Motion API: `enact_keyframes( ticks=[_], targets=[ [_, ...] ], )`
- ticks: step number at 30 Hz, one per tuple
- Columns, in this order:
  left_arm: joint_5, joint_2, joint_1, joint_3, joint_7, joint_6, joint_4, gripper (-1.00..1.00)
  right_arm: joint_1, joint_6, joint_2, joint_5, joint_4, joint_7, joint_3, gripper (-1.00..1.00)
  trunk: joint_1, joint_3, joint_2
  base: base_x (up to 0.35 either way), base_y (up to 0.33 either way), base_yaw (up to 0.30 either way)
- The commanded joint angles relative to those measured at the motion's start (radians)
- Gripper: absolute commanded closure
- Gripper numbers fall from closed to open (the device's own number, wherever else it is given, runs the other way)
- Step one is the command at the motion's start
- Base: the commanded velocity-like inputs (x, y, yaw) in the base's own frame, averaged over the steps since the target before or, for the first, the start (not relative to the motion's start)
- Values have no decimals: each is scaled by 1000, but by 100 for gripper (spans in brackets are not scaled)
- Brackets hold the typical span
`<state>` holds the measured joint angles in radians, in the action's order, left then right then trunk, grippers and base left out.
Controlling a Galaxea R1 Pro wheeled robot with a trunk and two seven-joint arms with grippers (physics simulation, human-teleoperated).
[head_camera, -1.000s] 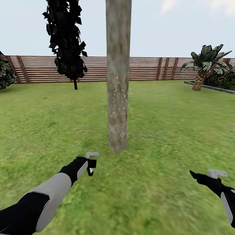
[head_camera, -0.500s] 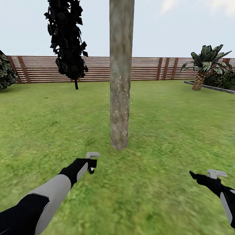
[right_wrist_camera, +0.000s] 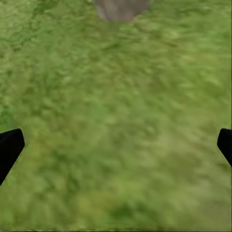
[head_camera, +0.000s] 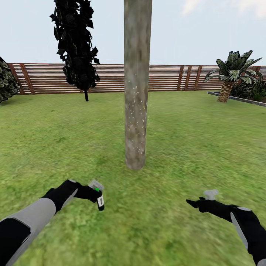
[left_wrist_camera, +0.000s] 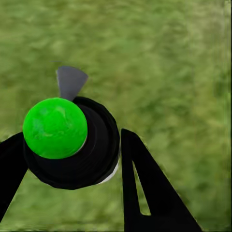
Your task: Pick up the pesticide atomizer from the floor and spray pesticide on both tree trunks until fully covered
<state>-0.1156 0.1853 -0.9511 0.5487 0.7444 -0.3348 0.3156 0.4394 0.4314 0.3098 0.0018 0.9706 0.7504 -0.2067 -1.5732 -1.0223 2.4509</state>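
Left gripper [head_camera: 95, 195] first: its two black fingers [left_wrist_camera: 145, 193] are clamped around the pesticide atomizer [head_camera: 99, 197], held low over the grass [head_camera: 166, 229] at near left. In the head view the bottle hangs tilted, dark body pointing down, green cap uppermost. From the left wrist camera the atomizer [left_wrist_camera: 79, 145] sits square between the fingers, a bright green round cap facing the lens and a grey nozzle tip poking out beyond it, nothing but lawn behind.

Over at near right, the right gripper [head_camera: 201, 201] hangs above the grass with nothing in it. The right wrist camera shows just the two black fingertips [right_wrist_camera: 9, 147] at opposite edges of the picture, so it is spread wide.

Straight ahead, between the two arms and a little farther off, stands the thick mottled tree trunk [head_camera: 137, 85]. Pale specks dot its middle and lower stretch. Its foot [right_wrist_camera: 121, 8] peeks in at the edge of the right wrist picture. Its crown is cut off above.

Farther back left is a thin-trunked, near-black tree [head_camera: 75, 46]; far right a small palm [head_camera: 232, 72]; behind everything the brown slatted fence [head_camera: 177, 77]. A dark bush [head_camera: 5, 83] is cropped at the far left edge. The right gripper's pale tip looks blurred.
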Motion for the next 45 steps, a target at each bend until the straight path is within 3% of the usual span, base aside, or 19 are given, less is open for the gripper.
enact_keyframes(
  ticks=[1,4,6,7,10,11,14,17,20,24,29,36,45],
  targets=[
    [70,-2,-2,20,72,2,0,100,1,3,0,0,2,42,40,-100,0,0,0,0,0,0],
    [245,-32,-3,41,199,2,12,100,4,17,-7,1,16,150,105,-100,0,0,0,0,0,0],
    [284,-40,-3,43,244,2,23,100,5,21,-25,1,37,174,115,-100,0,0,0,0,0,0],
    [298,-43,-3,44,289,3,34,100,5,23,-49,3,58,182,119,-100,0,0,0,0,0,0],
    [310,-47,-4,46,371,4,67,100,8,24,-101,10,79,188,154,-100,0,0,0,0,0,0],
    [312,-53,-4,46,385,5,77,100,17,24,-115,11,82,189,181,100,0,0,0,0,0,0],
    [318,-100,-4,65,398,7,89,100,33,24,-129,12,100,190,294,100,0,0,0,0,0,0],
    [318,-140,-3,151,400,27,90,100,35,24,-130,12,153,190,401,100,0,0,0,0,0,0],
    [318,-178,-3,213,400,39,90,100,35,24,-131,12,199,190,442,100,0,0,0,0,0,0],
    [318,-209,-4,221,400,91,90,100,35,24,-147,12,224,190,447,100,0,0,0,0,0,0],
    [318,-244,-3,221,405,101,91,100,35,24,-173,12,227,190,449,100,0,0,0,0,0,0],
    [318,-255,-4,220,407,122,121,100,35,24,-173,12,227,191,449,100,0,0,0,0,0,0],
    [318,-294,-5,220,408,123,140,100,35,24,-173,12,227,191,449,100,0,0,0,0,0,0]
  ],
)
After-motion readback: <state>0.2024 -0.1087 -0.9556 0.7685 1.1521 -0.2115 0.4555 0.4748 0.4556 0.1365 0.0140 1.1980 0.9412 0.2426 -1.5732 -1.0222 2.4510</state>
